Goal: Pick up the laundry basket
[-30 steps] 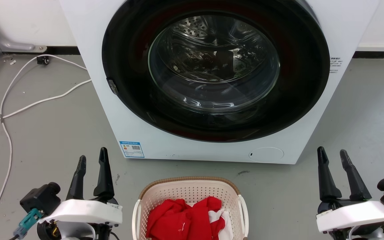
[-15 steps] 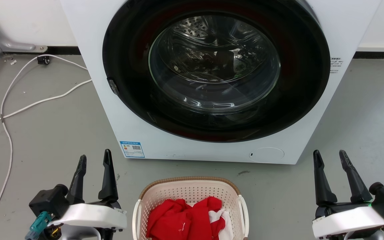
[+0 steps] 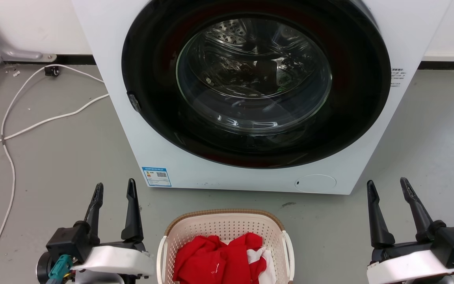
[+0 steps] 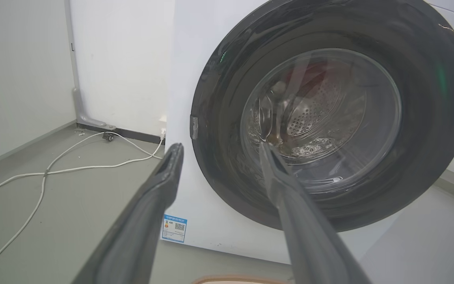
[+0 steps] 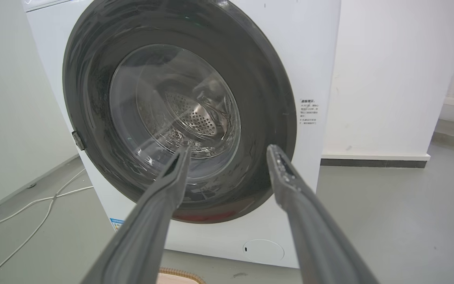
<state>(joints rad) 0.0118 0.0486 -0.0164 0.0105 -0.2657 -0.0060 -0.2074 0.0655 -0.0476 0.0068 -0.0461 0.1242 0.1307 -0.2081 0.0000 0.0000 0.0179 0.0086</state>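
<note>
Grey floor (image 3: pixel 53 157), with laundry basket (image 3: pixel 219 213) resting between left gripper (image 3: pixel 115 184) and right gripper (image 3: pixel 386 182), both spread wide and empty: best to lower evenly onto side handles (image 3: pixel 290 248), closing together, lifting level.

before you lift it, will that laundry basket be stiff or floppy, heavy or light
Probably stiff: the laundry basket looks like moulded perforated plastic. Likely light, since it holds only some red and white clothes. It may tilt if raised by one side handle alone.
</note>
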